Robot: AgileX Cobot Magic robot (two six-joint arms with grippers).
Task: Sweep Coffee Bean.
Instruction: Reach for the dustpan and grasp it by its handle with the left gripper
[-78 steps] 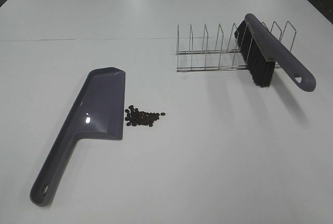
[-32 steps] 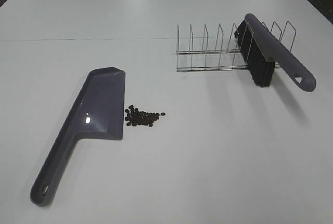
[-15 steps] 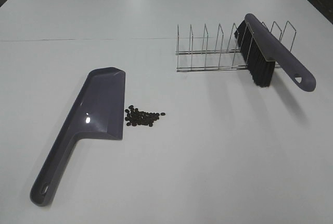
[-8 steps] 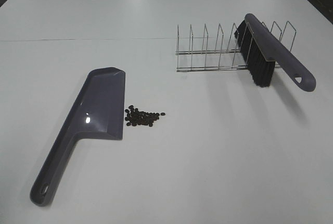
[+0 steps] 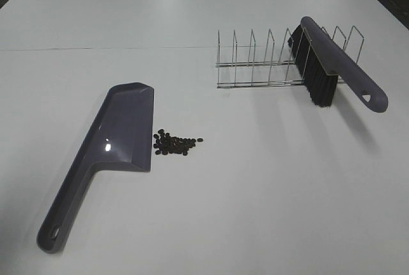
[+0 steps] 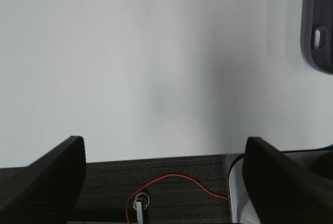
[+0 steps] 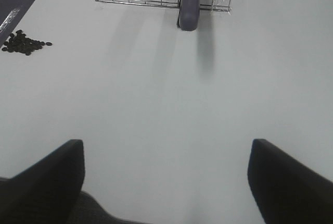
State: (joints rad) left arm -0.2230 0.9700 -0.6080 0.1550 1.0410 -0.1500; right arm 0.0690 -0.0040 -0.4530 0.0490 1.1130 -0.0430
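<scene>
A small heap of dark coffee beans lies on the white table, right beside the blade of a purple dustpan that rests flat with its handle toward the near left. The beans also show in the right wrist view. A purple brush with black bristles leans in a wire rack at the back right; its handle end shows in the right wrist view. Neither arm appears in the exterior view. My left gripper hangs open over the table's near edge, near the dustpan's handle end. My right gripper is open above bare table.
The white table has a dark strip along its near edge with a red wire on it. A thin seam crosses the tabletop behind the dustpan.
</scene>
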